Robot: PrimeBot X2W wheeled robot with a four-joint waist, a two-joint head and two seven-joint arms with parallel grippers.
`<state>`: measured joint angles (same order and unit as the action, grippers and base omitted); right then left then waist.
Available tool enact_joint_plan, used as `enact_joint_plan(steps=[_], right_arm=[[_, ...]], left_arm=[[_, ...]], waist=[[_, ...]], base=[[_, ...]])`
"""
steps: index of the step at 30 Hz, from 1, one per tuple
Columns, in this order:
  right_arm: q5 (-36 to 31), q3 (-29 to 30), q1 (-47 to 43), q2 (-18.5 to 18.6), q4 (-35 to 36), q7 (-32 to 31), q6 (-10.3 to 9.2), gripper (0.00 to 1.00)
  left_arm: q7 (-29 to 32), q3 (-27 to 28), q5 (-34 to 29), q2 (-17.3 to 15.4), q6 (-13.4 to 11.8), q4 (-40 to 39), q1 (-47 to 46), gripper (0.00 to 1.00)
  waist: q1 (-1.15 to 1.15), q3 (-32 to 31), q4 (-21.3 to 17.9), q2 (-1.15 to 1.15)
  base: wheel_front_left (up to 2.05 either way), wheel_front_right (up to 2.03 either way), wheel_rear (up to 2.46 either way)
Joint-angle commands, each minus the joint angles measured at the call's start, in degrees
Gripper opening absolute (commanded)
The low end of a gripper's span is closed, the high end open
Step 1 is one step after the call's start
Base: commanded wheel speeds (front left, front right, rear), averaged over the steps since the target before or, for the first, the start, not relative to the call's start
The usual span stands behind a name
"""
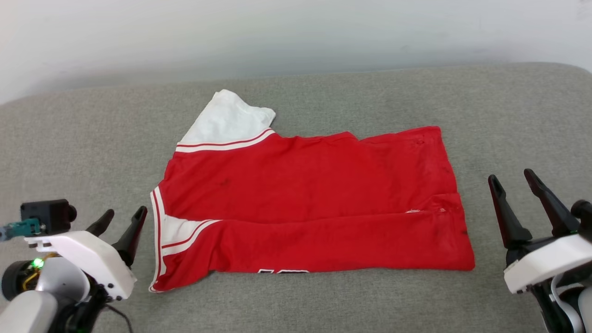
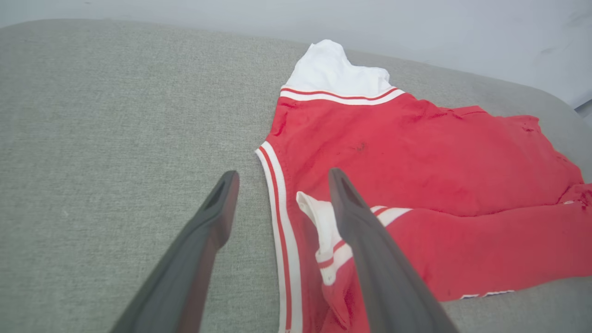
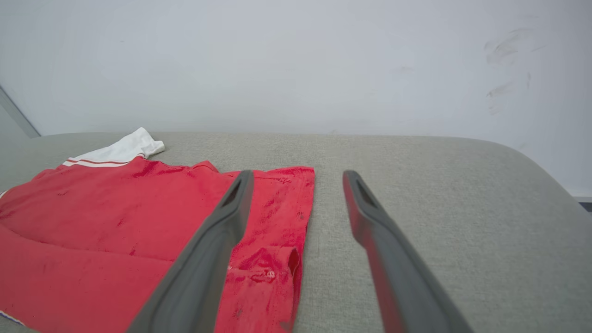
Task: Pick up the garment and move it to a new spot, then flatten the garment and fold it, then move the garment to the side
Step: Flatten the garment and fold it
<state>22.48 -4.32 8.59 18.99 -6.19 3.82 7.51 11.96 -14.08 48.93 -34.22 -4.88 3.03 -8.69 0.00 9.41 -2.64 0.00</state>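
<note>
1. Two hands flank the garment [image 1: 300,199]: the left hand [image 1: 125,212] at one end, the right hand [image 1: 511,175] at the other. The red shirt lies flat between them on a grey cushion [image 1: 69,138].
2. Left hand [image 2: 282,175]: its fingers are spread apart and grip nothing. The shirt's striped edge [image 1: 156,222] lies just beside its inner fingertip; they do not touch.
3. Right hand [image 3: 298,175]: its fingers are spread too, and it is empty. The shirt's plain red end lies near its inner finger, with a strip of cushion between them.
4. The shirt's long side nearest both hands is folded over the body. A tucked white sleeve [image 1: 178,231] shows just ahead of the left hand.
5. The far white sleeve [image 1: 226,122] sticks out beyond the left hand, toward the pale wall [image 1: 277,32].
6. White-edged lettering [image 1: 283,271] peeks from the near fold, between the hands.
</note>
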Motion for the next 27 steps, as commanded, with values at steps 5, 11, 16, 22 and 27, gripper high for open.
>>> enact_joint_plan(steps=[5,11,16,22,27], right_arm=[[-2.7,2.6,-4.9,-3.4,7.7,-2.2,-0.04,1.0],[-4.5,2.4,-6.8,-6.2,13.6,-5.2,-0.04,1.0],[-4.5,1.8,-6.5,-7.2,15.0,-6.3,-0.04,1.0],[-3.3,1.9,-5.5,-7.5,14.9,-6.8,-0.04,1.0],[-0.8,3.8,-5.4,-6.0,14.3,-9.4,-0.04,1.0]], left_arm=[[9.9,0.0,2.7,-5.3,-1.5,-6.3,2.4,1.0],[21.0,-0.8,7.1,-9.7,-3.7,-9.7,5.6,1.0],[25.7,-1.8,10.3,-9.0,-5.0,-7.7,7.1,1.0],[27.6,-3.8,13.0,-5.9,-4.2,-2.0,6.5,1.0],[27.6,-5.3,15.0,-1.9,-3.1,0.7,7.1,0.0]], waist=[[0.0,-0.9,-1.6,0.0],[0.0,0.8,-4.2,0.0],[0.0,3.2,-5.8,0.0],[0.0,5.6,-6.9,0.0],[0.0,5.7,-6.8,0.0]], base=[[0.0,0.0,0.0],[0.0,0.0,0.0],[0.0,0.0,0.0],[0.0,0.0,0.0],[0.0,0.0,0.0]])
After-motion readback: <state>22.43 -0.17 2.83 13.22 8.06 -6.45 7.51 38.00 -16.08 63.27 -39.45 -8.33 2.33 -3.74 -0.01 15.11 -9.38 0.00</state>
